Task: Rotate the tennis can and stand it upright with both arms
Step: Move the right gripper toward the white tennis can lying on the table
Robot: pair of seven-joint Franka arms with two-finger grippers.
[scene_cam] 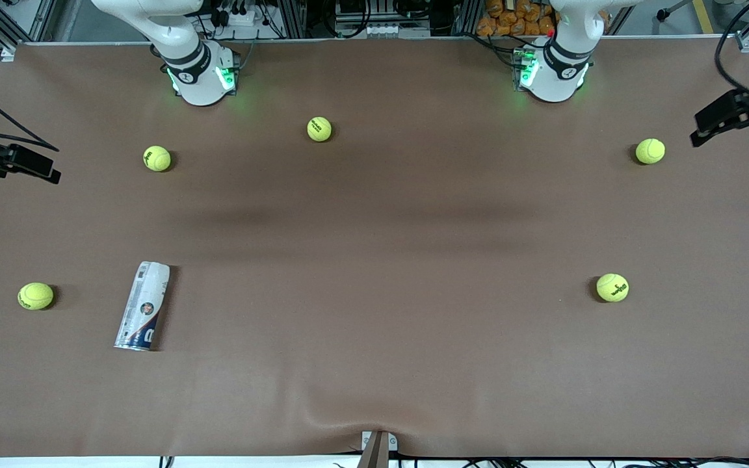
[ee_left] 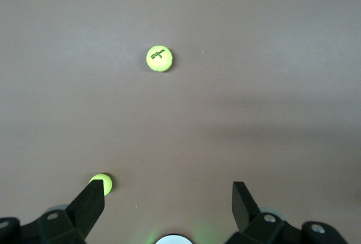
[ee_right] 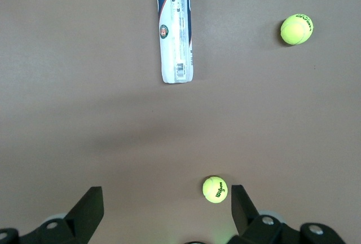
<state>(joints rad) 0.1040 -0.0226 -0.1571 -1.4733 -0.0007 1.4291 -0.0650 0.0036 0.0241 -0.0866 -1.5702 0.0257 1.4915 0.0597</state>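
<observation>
The tennis can point(scene_cam: 143, 305) lies on its side on the brown table, toward the right arm's end and near the front camera, silvery rim toward the camera. It also shows in the right wrist view point(ee_right: 175, 32). My right gripper point(ee_right: 166, 202) is open and empty, high over the table and well apart from the can. My left gripper point(ee_left: 167, 199) is open and empty, high over the left arm's end of the table; the can is out of its view. Both grippers show in the front view, with the arm bases point(scene_cam: 199, 71) point(scene_cam: 553, 71).
Several yellow-green tennis balls lie scattered: one beside the can point(scene_cam: 36, 296), two nearer the right arm's base point(scene_cam: 157, 158) point(scene_cam: 319, 129), two toward the left arm's end point(scene_cam: 649, 151) point(scene_cam: 612, 287). My black grippers point(scene_cam: 732, 114) point(scene_cam: 17, 162) stick in over both table ends.
</observation>
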